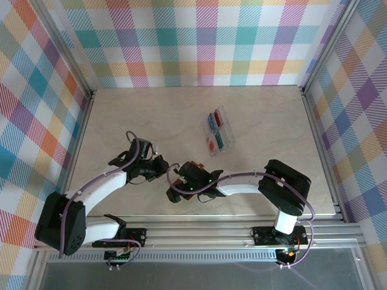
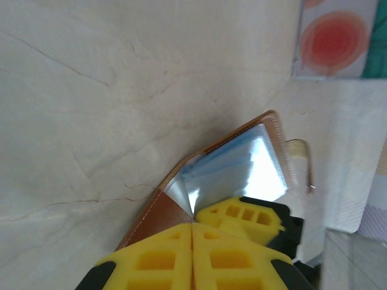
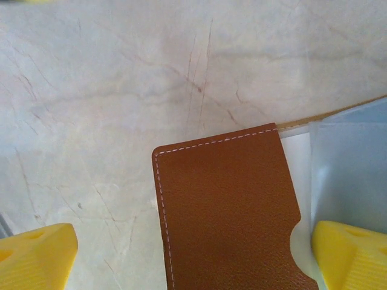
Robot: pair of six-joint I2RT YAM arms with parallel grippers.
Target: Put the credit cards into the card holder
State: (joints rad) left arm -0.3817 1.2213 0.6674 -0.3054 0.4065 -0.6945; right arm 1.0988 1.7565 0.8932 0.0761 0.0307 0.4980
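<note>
So the card holder (image 2: 158, 212) sits near the front middle of the table (image 1: 151, 115), right between the two arms. The credit cards (image 1: 219, 132) are well apart from it, further back in the clear tray (image 1: 219, 111). The left gripper (image 2: 192, 241) has its yellow fingers pressed together, and it looks closed on nothing, up above the table and clear of the holder. The right gripper (image 3: 193, 257) is spread wide with the brown flap between its fingers, gripping nothing. My guess is this thing is light and floppy: soft leather, and shiny clear pockets (image 2: 242, 172) that'll be slick and want to spring shut. I'd pinch the stitched leather edge, not the plastic. In the left wrist view the holder is propped open in a V, with its long axis running diagonally from the fingers up to the right and the pockets facing right. In the right wrist view the flap's stitched end points away from the wrist. I honestly can't tell which way the pocket mouths face.
</note>
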